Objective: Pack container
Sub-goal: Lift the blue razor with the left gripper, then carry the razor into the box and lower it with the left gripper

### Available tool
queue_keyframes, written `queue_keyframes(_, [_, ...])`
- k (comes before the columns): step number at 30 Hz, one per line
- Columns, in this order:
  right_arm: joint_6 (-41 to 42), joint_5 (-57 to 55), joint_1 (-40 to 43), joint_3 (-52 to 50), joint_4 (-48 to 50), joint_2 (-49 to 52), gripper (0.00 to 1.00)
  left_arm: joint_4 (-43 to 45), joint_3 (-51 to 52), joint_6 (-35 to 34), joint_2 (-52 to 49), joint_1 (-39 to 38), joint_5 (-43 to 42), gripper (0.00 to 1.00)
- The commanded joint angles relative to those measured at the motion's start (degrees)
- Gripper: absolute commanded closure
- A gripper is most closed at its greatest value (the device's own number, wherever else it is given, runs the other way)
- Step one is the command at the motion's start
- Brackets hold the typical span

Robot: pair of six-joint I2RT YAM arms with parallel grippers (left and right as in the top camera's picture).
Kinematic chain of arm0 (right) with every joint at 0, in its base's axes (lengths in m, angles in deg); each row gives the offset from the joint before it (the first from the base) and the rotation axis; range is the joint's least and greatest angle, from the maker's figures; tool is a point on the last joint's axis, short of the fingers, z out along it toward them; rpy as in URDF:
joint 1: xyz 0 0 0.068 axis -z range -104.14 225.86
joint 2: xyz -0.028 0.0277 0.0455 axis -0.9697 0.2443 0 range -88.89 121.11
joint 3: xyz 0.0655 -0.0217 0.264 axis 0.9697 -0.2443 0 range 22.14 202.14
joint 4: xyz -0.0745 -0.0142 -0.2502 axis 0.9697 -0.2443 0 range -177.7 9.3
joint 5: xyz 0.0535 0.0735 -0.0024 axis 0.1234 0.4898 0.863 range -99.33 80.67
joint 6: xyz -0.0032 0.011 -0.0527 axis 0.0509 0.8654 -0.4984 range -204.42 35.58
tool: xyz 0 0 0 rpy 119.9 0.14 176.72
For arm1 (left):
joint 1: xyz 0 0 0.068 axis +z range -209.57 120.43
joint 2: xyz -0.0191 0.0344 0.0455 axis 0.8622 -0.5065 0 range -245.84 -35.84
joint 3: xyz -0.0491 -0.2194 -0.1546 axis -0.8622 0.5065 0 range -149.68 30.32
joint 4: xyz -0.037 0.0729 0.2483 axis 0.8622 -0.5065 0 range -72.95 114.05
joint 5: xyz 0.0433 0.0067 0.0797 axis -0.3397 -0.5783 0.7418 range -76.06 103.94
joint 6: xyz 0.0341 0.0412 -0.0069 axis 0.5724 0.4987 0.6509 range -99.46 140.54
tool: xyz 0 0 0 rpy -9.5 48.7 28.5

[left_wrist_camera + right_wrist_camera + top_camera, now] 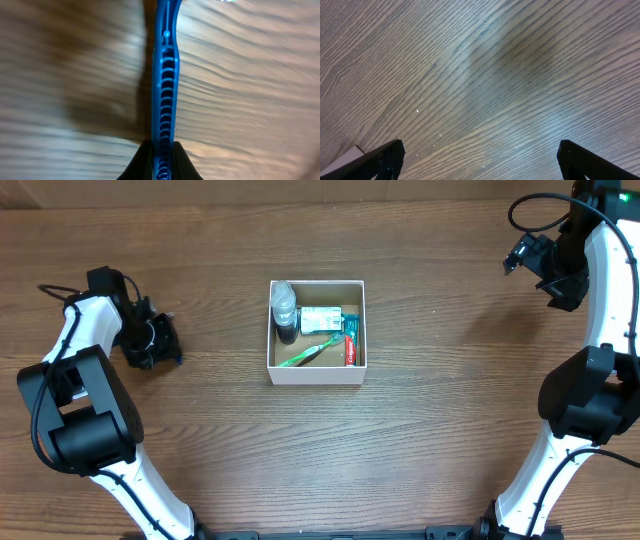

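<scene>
Left hand (152, 345): clamped on one end of a blue ribbed handle (166, 90), well left of the container (316, 375). Held by its end, the handle may swing or slip as you carry it.
Container: mid-table (450, 430), with a bottle (285, 310), green toothbrush (310, 352) and tube (350, 348) inside. The long handle could catch its wall or ride up on these.
Right hand (482, 155): well right of the container, jaws spread wide, gripping nothing. It is a risk only if you bring both hands over the container together.
</scene>
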Motion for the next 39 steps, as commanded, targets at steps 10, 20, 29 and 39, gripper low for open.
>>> queue_keyframes(10, [0.5, 0.3, -0.2, 1.2, 0.2, -2.3, 0.00, -2.8, -1.9, 6.7, -0.7, -0.1, -15.1, 0.93])
queue_keyframes(20, [0.5, 0.3, -0.2, 1.2, 0.2, -2.3, 0.00, -11.8, -14.2, 17.0, -0.7, -0.2, -39.1, 0.92])
queue_keyframes(29, [0.5, 0.3, -0.2, 1.2, 0.2, -2.3, 0.00, -31.0, -28.2, 32.5, -0.6, -3.9, -43.2, 0.91])
queue_keyframes(39, [0.5, 0.3, -0.2, 1.2, 0.2, -2.3, 0.00, -43.3, -42.1, 41.0, -0.3, -15.7, -37.5, 0.91])
